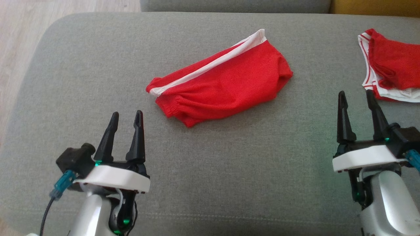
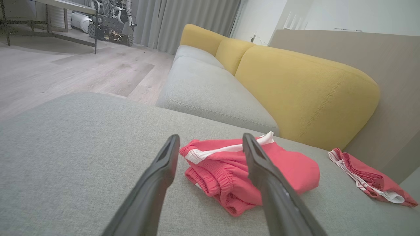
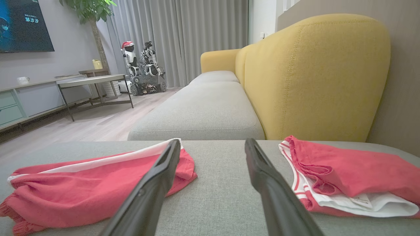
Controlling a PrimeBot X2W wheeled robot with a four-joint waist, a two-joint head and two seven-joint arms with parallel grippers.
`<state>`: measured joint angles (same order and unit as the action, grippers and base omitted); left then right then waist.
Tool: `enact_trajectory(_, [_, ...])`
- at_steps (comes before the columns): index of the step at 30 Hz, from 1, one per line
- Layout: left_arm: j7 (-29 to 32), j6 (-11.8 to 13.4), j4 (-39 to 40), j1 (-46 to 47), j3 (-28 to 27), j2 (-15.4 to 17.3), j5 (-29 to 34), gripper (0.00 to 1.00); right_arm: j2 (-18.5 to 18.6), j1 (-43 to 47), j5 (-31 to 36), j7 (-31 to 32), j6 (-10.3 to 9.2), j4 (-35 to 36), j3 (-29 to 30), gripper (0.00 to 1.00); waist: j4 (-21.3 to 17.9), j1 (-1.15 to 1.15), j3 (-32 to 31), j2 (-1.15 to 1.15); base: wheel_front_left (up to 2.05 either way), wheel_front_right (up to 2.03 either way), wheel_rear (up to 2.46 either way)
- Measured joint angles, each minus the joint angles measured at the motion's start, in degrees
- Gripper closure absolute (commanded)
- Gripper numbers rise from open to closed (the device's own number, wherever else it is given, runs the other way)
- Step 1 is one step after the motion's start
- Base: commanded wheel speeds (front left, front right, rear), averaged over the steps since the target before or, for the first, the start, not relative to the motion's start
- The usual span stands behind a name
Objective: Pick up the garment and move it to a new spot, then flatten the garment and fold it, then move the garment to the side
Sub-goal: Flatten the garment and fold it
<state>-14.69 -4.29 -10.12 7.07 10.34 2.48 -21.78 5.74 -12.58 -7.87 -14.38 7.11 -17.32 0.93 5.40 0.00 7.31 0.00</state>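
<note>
Two pairs of fingers, both spread and empty, above a grey cushion [image 1: 229, 170].
Behind it stand a yellow sofa back [image 2: 305, 88], wood floor [image 2: 65, 72] and curtains [image 3: 183, 39]. A second garment [image 1: 390, 68] is cut off at the head view's right edge (its shape is unclear). The red garment [image 1: 223, 85] lies mid-cushion, ahead of and between the left gripper [image 1: 127, 114] and right gripper [image 1: 356, 92], touching neither.
</note>
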Motion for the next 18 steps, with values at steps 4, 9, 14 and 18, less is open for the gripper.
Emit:
enact_trajectory(4, [0.0, 0.0, 0.0, 0.1, 0.0, 0.0, 0.0, 0.0, -0.5, 0.4, 0.4, 0.1, 0.0, 0.1, 0.1, 0.0, 0.3, 0.0, 0.3, 0.0, 0.0, 0.0, 0.0])
enact_trajectory(9, [0.0, -0.1, 0.2, 0.3, 0.7, 0.0, -0.1, 0.0, -1.5, 0.2, -4.7, 4.6, 0.0, -0.9, 0.1, 0.0, 1.3, 0.0, 1.3, 0.0, 0.0, 0.0, 0.0])
enact_trajectory(14, [0.0, -0.1, 0.3, 0.8, 2.1, 0.0, -0.6, 0.0, -2.4, -3.0, -19.4, 13.0, 0.0, -5.1, 1.3, 0.0, 3.0, 0.0, 2.9, 0.0, 0.0, 0.0, 0.0])
enact_trajectory(18, [0.0, -0.1, 0.3, 1.7, 3.1, 0.0, -1.2, 0.0, -2.4, -8.7, -30.4, 19.1, 0.0, -9.5, 3.4, 0.0, 5.0, 0.0, 4.3, 0.0, 0.0, 0.0, 0.0])
